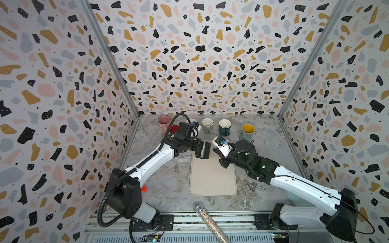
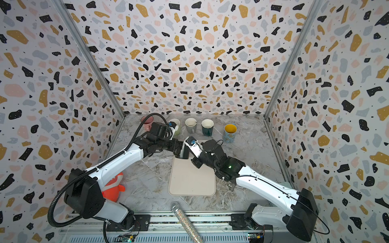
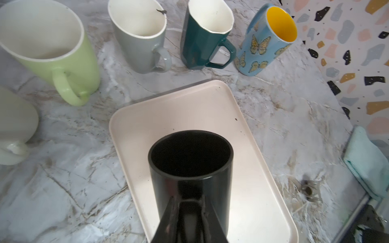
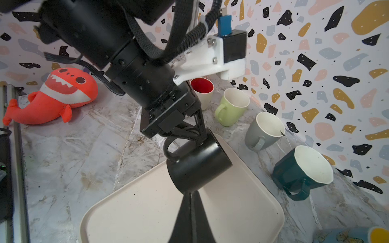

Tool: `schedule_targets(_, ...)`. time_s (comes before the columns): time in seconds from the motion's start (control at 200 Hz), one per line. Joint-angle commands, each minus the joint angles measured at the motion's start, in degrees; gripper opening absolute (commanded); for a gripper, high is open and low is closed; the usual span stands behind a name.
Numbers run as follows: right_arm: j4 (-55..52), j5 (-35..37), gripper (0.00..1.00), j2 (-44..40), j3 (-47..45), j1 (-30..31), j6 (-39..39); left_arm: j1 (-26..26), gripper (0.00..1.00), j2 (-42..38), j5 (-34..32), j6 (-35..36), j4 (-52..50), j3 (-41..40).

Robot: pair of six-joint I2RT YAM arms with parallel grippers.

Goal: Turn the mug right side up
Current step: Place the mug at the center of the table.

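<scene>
The black mug (image 4: 197,166) is a glossy, smooth-walled cylinder with a loop handle. It is tilted roughly on its side over the far end of the tray (image 4: 136,199), with its round mouth turned toward the left wrist camera. Whether its wall rests on the tray cannot be told.

The left gripper's two slim black fingers pinch the mug's handle from either side. The right gripper (image 4: 191,195) has dark, wedge-shaped fingers pressed together with nothing between them. Their tip lies at the mug's lower wall, above the tray, but contact cannot be confirmed.

The tray is a matte cream rectangle with rounded corners and a low raised rim, flecked with a few dark crumbs. It lies flat on a table (image 1: 168,178) veined like grey-white marble.

Beyond the tray's far edge stands a row of upright glazed mugs:
- a pink mug (image 1: 163,123);
- a cream cup (image 4: 202,88), red inside;
- a green mug (image 3: 84,63), white inside;
- a grey mug (image 3: 136,52) with a rounded body;
- a teal mug (image 3: 195,48) with faceted walls and an angular handle;
- a blue mug (image 3: 256,48), tall, printed with yellow butterflies, yellow inside.

An orange plush shark (image 4: 54,94) of soft fabric, with white zigzag teeth, lies well off the tray's left long side. A pale folded cloth (image 3: 368,164) lies off the tray's right side.
</scene>
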Motion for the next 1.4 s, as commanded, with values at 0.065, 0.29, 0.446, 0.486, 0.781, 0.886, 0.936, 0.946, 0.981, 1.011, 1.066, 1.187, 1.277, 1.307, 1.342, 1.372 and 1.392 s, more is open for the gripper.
schedule_targets(0.065, -0.34, 0.3, 0.0, -2.25, -0.81, -1.04, 1.7, 0.88, 0.0, -5.81, -8.34, -2.53, 12.88, -4.01)
schedule_targets(0.29, 0.25, -0.9, 0.0, -2.48, -1.43, -2.5, 1.97, 1.76, 0.0, -10.12, -15.66, -2.69, 19.32, -8.58)
schedule_targets(0.446, 0.59, -0.99, 0.0, -2.47, -1.78, -2.97, 2.02, 1.93, 0.0, -13.17, -21.96, -1.38, 24.24, -13.08)
schedule_targets(0.486, 0.6, -1.08, 0.0, -2.51, -1.88, -3.08, 2.05, 2.03, 0.0, -13.62, -23.32, -1.06, 25.96, -14.59)
schedule_targets(0.781, 1.89, -1.65, 0.0, -2.74, -2.48, -3.67, 2.34, 2.15, 0.0, -15.81, -29.45, -0.47, 40.6, -24.7)
schedule_targets(0.886, 1.93, -1.69, 0.0, -2.71, -2.63, -3.87, 2.44, 2.14, 0.0, -15.47, -30.42, -0.18, 44.51, -26.4)
schedule_targets(0.936, 1.92, -1.69, 0.0, -2.77, -2.64, -4.05, 2.36, 2.14, 0.0, -15.2, -30.81, -0.02, 46.46, -27.26)
schedule_targets(0.946, 1.91, -1.69, 0.0, -2.74, -2.62, -4.05, 2.36, 2.13, 0.0, -15.14, -31.01, 0.1, 46.72, -27.39)
schedule_targets(0.981, 1.91, -1.72, 0.0, -2.86, -2.68, -4.13, 2.35, 2.17, 0.0, -14.85, -31.69, 0.22, 47.99, -28.0)
schedule_targets(1.011, 1.98, -1.74, 0.0, -2.85, -2.69, -4.22, 2.2, 2.2, 0.0, -14.68, -32.03, 0.29, 49.29, -28.64)
schedule_targets(1.066, 1.95, -1.69, 0.0, -2.94, -2.71, -4.38, 2.19, 2.21, 0.0, -14.08, -31.87, 0.76, 51.25, -29.56)
schedule_targets(1.187, 2.2, -1.78, 0.0, -2.99, -2.86, -4.64, 2.36, 2.21, 0.0, -12.02, -31.74, 0.28, 54.9, -31.14)
schedule_targets(1.277, 2.41, -1.87, 0.0, -3.05, -2.97, -4.84, 2.41, 2.21, 0.0, -10.46, -32.66, 0.01, 57.26, -32.29)
schedule_targets(1.307, 2.45, -1.83, 0.0, -3.01, -3.04, -4.99, 2.38, 2.21, 0.0, -10.03, -33.0, -0.01, 57.99, -32.58)
schedule_targets(1.342, 2.43, -1.87, 0.0, -3.06, -3.05, -5.08, 2.38, 2.21, 0.0, -9.49, -33.35, -0.15, 58.7, -32.85)
schedule_targets(1.372, 2.45, -1.96, 0.0, -3.09, -3.05, -5.18, 2.42, 2.21, 0.0, -9.15, -33.57, -0.08, 59.33, -32.96)
schedule_targets(1.392, 2.56, -1.96, 0.0, -3.13, -3.07, -5.27, 2.31, 2.2, 0.0, -8.84, -33.68, -0.01, 59.67, -32.97)
